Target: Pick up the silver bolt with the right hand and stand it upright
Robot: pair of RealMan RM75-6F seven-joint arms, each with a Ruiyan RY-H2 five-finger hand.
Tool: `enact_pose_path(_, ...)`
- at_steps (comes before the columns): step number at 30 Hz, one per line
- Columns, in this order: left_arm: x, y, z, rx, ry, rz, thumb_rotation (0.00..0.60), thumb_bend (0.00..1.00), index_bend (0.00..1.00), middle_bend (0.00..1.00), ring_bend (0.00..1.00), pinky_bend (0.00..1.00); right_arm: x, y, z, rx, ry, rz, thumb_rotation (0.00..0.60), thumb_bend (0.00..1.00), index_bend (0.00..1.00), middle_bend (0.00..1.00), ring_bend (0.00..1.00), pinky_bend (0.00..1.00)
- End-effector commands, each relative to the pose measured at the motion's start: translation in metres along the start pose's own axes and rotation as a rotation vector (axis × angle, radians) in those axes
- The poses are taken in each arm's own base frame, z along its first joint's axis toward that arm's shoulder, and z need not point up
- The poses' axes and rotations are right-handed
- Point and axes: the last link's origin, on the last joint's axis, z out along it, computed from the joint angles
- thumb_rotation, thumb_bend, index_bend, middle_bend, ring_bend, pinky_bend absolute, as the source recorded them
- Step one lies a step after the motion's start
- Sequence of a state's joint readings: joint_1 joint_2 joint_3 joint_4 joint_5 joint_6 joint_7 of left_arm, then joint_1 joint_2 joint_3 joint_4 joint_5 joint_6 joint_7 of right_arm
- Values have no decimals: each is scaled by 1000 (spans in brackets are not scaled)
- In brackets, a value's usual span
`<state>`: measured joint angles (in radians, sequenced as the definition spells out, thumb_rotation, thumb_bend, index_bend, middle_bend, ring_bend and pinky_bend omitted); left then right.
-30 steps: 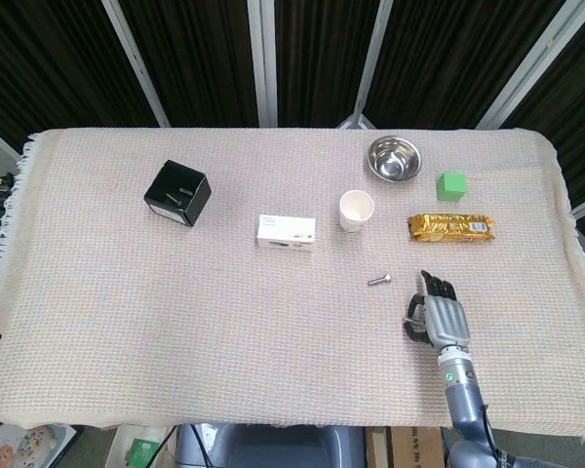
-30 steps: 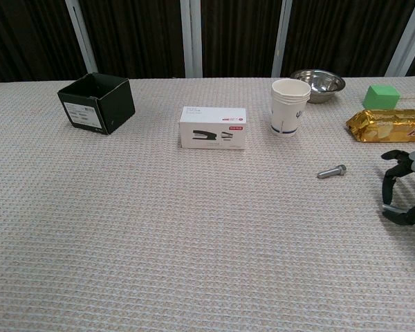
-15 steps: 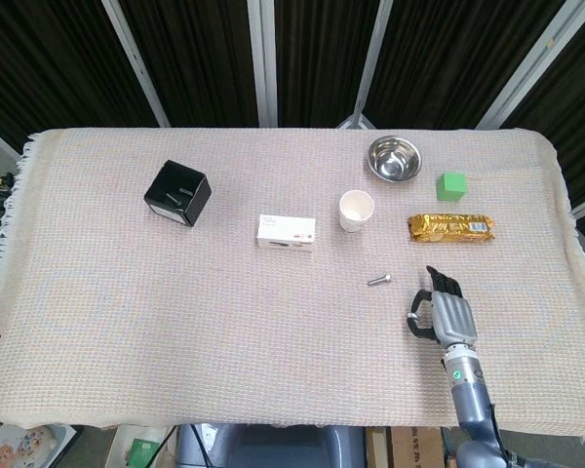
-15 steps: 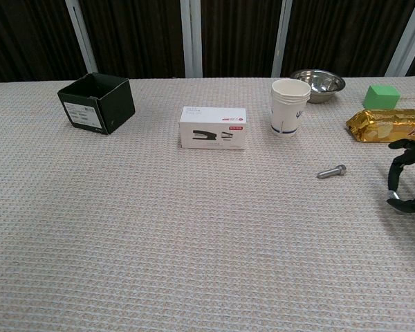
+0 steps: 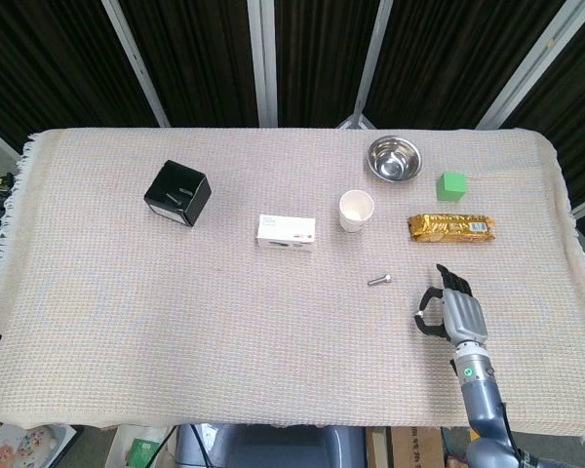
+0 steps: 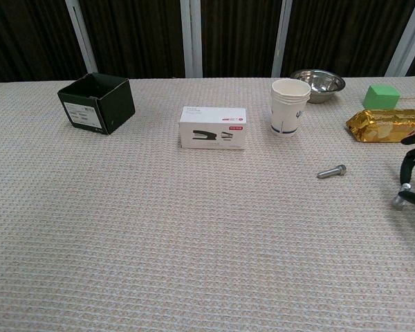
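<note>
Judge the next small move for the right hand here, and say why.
Probably shift the right hand toward the robot's left, over the silver bolt. The bolt lies flat on the tablecloth, untouched, and the hand holds another bolt and sits apart from it.

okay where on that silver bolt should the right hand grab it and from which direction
Pinch the silver bolt across its shank, near the middle, coming down from above. It lies flat on the cloth, so only the top and sides are free. Its head points toward the right hand, which is pinching another bolt beside it; gripping the shank probably leaves the head free to set down as a base.
</note>
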<state>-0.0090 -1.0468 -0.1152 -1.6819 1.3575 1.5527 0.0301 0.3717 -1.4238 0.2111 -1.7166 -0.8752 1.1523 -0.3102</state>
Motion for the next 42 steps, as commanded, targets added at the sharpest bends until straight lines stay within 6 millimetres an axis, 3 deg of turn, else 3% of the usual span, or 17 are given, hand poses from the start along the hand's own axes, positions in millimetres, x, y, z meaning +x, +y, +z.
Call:
enact_pose_path(1,0,0,0,-1,0,0,600,44,162,92,10,9,0,0,0,-1,-3,1,600,343,607,0,13,0)
enact_pose_path(15,0,0,0,-1,0,1,600,43,162,93,10,9,4,3,2,-14,-20,8,600,343,607,0,13,0)
enact_pose_path(34,0,0,0,1,2,0,600,43,163,94,10,9,3,4,3,-20,-32,1,600,343,533,0,13,0)
enact_pose_path(42,0,0,0,1,2,1,600,43,162,94,10,9,7,-6,-1,18,-35,20,600,342,419,0,13,0)
